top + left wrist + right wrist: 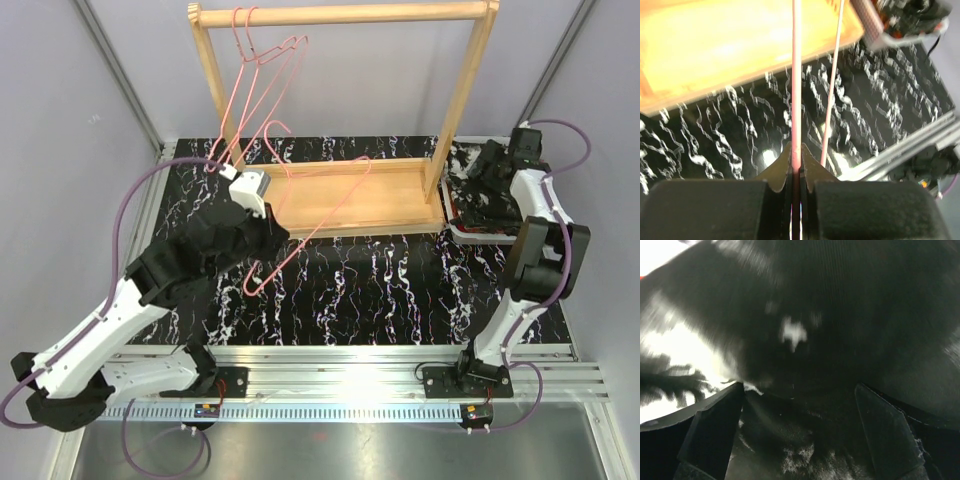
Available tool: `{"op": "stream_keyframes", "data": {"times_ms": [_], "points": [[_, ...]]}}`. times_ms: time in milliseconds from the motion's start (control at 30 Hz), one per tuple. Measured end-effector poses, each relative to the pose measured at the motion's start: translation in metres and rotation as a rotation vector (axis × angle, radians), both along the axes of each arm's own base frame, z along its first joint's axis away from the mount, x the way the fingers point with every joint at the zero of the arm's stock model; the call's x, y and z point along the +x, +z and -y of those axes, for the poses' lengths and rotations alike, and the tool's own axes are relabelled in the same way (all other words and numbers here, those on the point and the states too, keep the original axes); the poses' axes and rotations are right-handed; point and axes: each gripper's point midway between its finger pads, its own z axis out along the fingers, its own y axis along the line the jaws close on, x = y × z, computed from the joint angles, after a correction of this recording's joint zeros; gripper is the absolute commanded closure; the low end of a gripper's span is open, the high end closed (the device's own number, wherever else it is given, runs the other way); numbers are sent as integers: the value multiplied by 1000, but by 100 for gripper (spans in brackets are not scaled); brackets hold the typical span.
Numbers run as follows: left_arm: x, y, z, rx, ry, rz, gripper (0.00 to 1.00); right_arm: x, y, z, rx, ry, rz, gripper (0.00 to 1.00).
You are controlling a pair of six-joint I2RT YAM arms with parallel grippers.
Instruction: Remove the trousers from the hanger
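The left gripper (796, 156) pinched the bare pink wire hanger (795, 75) tight, steadying it. The right gripper (799, 405), fingers spread wide, faced the black speckled trousers (840, 310) directly ahead, probably depositing them.

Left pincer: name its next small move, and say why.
Probably raise the hanger toward the rack's top bar. The left pincer is shut on its bare wire, other empty hangers already hang there, and the trousers lie in the tray.
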Motion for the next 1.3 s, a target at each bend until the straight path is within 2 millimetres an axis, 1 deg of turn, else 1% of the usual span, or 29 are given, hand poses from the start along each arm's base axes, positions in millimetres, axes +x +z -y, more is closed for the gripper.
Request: {"op": "stream_keyframes", "data": {"times_ms": [67,100,167,200,300,400,467,500,567,667,767,833,867,933,967,1033,1133,1200,1300], "points": [[6,20,1,14,23,31,100,5,-23,2,-17,-16,-50,1],[10,34,3,17,36,52,100,8,-28,1,-29,-21,-61,0],[19,55,4,31,68,89,100,12,-31,1,-45,-29,-72,1],[25,68,5,39,89,109,100,13,-31,1,-46,-31,-74,1],[38,88,7,74,139,150,100,13,-30,1,-51,-38,-71,1],[51,97,8,124,178,177,100,10,-22,1,-56,-53,-58,1],[61,98,12,162,195,191,100,3,-10,-1,-51,-59,-49,0],[65,97,13,179,200,198,100,-1,-3,-2,-49,-59,-47,1],[71,91,16,220,204,205,100,-12,23,-6,-46,-52,-20,0],[80,86,20,272,209,224,100,-30,79,-14,-49,-37,76,1],[90,89,26,302,198,269,100,-57,159,-26,-61,-10,254,1],[95,96,30,309,198,306,100,-82,212,-39,-63,28,392,1],[98,100,31,311,200,326,100,-96,235,-47,-62,49,456,0],[106,110,32,317,207,356,100,-121,267,-61,-51,93,559,1],[111,118,33,312,215,371,100,-134,276,-70,-43,119,604,0],[125,132,34,294,242,402,100,-163,281,-89,-4,180,658,1],[145,144,29,307,288,436,100,-193,269,-114,59,262,693,1],[159,146,24,327,319,444,100,-213,255,-130,105,320,706,0],[179,142,16,351,355,447,100,-234,249,-146,146,378,730,1]]}}
